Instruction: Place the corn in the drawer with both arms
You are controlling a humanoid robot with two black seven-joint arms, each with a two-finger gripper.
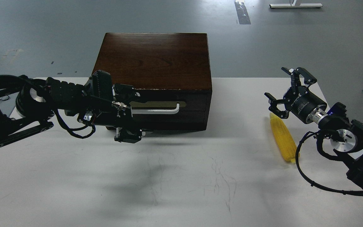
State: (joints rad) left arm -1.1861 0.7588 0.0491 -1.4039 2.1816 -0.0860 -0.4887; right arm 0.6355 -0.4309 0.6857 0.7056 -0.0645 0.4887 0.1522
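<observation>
Hook the white bar handle (154, 110) squarely, then pull the dark brown wooden box's drawer (169, 108) straight toward the table's near edge

Left gripper (130, 114): jaws spread about the handle's left end, contact unclear

Right gripper (287, 91): released, above bright yellow corn cob (283, 137) near right edge

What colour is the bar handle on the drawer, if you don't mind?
White, on a brass-coloured plate; the bar handle shows in the head view.
</observation>
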